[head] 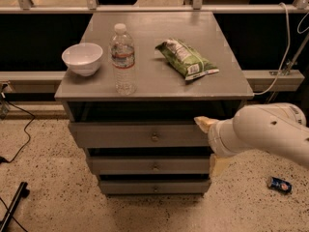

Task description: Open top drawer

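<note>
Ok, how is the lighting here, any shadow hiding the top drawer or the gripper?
Camera view: warm light, mild sheen on the tabletop. Deep shadow fills the gap above the top drawer, yet its front and knob show clearly. The gripper, at that drawer's upper right edge, is lit; the arm covers the drawer's right end.

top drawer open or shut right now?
Looks shut: top drawer shows no interior, only a dark gap under the tabletop; slightly ajar cannot be ruled out. Hand is at its right end, off the knob.
</note>
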`<action>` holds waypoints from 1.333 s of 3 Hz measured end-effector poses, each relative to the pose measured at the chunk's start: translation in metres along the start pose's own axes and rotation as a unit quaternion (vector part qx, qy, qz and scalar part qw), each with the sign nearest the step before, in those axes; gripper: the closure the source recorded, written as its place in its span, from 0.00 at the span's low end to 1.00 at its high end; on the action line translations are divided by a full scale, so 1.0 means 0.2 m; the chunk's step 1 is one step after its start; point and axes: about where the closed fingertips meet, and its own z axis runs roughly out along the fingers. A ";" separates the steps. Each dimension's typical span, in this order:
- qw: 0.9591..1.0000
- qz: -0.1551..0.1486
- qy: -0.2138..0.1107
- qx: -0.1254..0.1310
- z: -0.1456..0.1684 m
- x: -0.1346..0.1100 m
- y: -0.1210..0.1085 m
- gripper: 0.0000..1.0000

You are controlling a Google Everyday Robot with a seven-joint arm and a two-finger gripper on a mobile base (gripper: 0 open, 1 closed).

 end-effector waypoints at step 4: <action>0.996 0.084 0.024 0.009 0.28 0.24 -0.18 0.00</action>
